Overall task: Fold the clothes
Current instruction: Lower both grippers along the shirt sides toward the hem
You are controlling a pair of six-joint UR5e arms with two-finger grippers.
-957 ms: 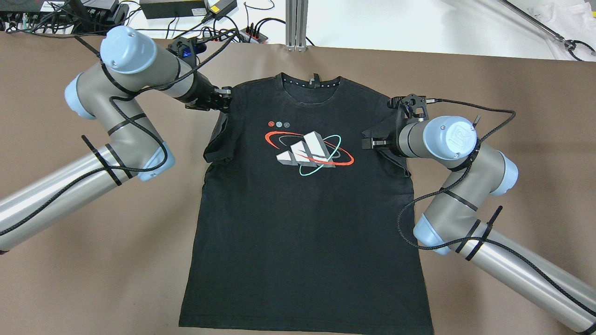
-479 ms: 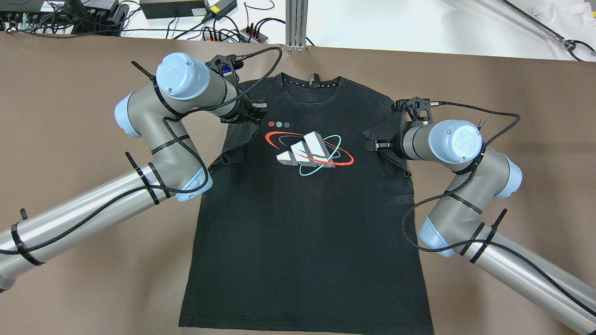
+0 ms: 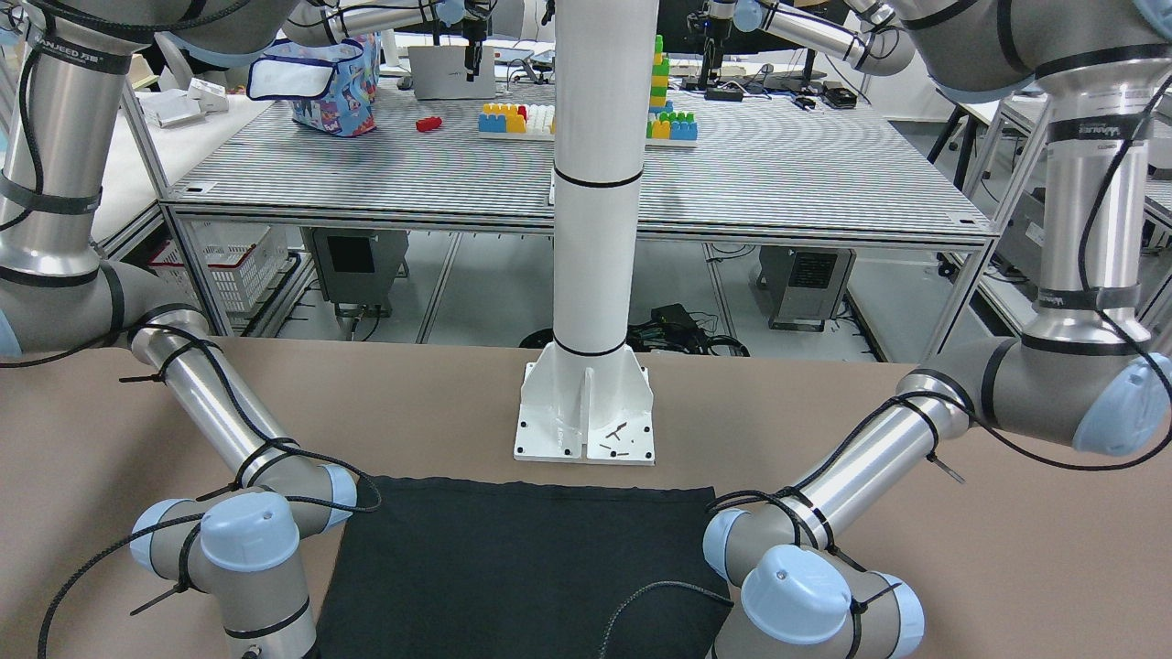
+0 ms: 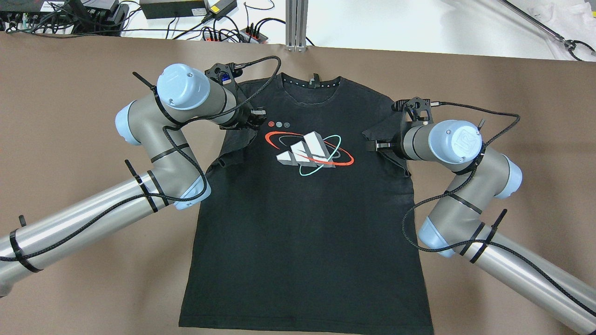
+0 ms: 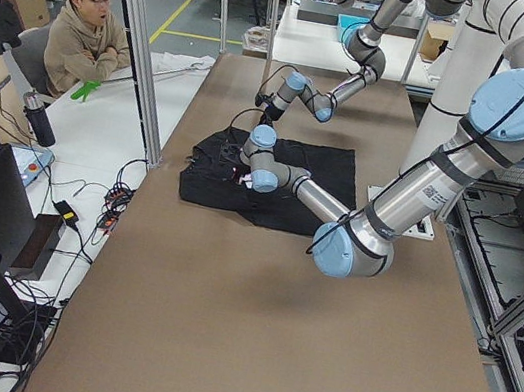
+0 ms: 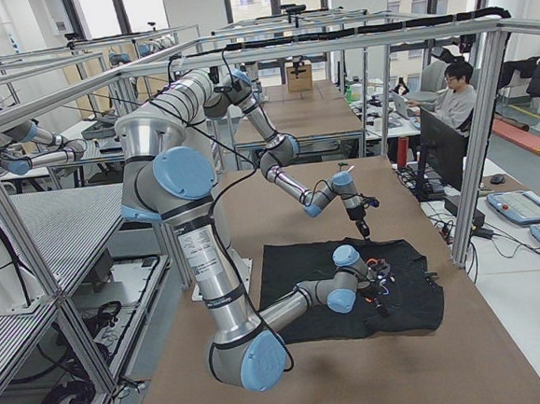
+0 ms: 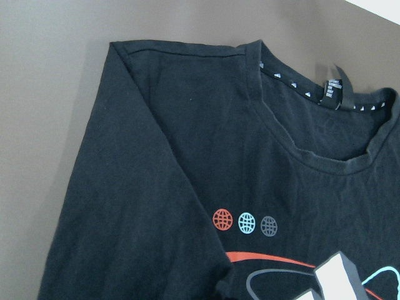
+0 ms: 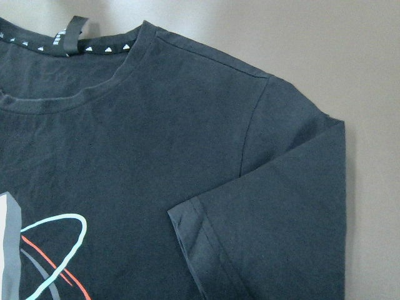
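One black T-shirt [image 4: 302, 223] lies front-up on the brown counter [image 4: 70, 116]. The left gripper [image 4: 257, 113] seems clamped on its folded-in sleeve. The right gripper [image 4: 372, 145] sits at the other sleeve; I cannot tell its grip.

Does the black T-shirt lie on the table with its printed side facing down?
No, the black T-shirt lies with its red, white and teal logo facing up in the overhead view.

Overhead looks down, wrist cameras close, both seemingly sharing collar [image 7: 312, 153]
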